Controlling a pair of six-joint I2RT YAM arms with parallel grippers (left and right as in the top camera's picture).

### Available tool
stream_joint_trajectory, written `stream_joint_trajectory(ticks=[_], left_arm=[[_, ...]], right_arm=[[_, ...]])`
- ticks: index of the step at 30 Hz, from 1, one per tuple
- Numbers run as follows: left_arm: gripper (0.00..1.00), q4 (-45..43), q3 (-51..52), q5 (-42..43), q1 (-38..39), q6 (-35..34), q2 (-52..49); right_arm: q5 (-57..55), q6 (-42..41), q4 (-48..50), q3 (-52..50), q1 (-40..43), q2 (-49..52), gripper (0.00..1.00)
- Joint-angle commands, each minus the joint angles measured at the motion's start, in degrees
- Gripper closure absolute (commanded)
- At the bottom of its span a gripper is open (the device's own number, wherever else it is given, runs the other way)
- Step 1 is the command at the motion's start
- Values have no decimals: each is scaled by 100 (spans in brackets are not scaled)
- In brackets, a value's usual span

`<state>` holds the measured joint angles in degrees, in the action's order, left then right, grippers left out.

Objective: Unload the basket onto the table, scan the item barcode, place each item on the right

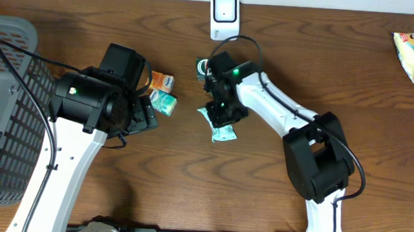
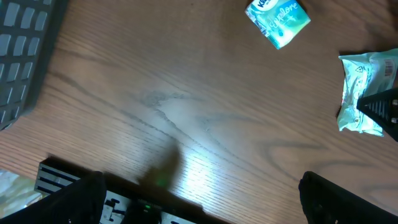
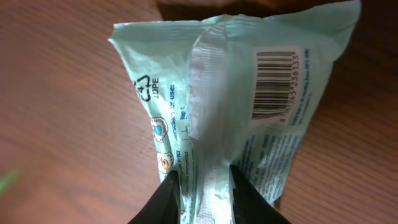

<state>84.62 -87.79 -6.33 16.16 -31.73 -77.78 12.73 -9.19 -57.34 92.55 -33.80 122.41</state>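
Wooden table (image 1: pixel 378 104), grey basket (image 1: pixel 8 120) at left, right hand (image 3: pixel 204 180) pinching mint packet (image 3: pixel 249 81), left hand (image 2: pixel 199 186) spread wide

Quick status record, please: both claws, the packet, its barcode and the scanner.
right claw: shut on the seam of the green packet
barcode: on the side facing the wrist camera, unobstructed
scanner: at the far table edge, apart from the green packet
lifted or resting: cannot tell
left claw: open, empty, over bare table
nearby: small teal pack, untouched
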Motion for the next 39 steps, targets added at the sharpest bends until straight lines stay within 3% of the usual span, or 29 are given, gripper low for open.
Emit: stream_joint_trajectory(ticks=[1,10,19,29,39], left_arm=[[2,17,-24,-15,-24,-52,31],[3,17,-24,-15,-24,-52,31],[2,17,-24,-15,-24,-52,31],[3,17,-24,-15,-24,-52,31],[2,17,-24,-15,-24,-52,31]], right_arm=[[-636,-372,-35,-42,-186,-103,78],[-1270,-562,76,-63,-669,-79,81],[-1281,-1036,804,-697,-938,-42,83],[-1283,-1025,520,-295,-925,-131,79],[-1281,-988,387,46,-697,-136,69]])
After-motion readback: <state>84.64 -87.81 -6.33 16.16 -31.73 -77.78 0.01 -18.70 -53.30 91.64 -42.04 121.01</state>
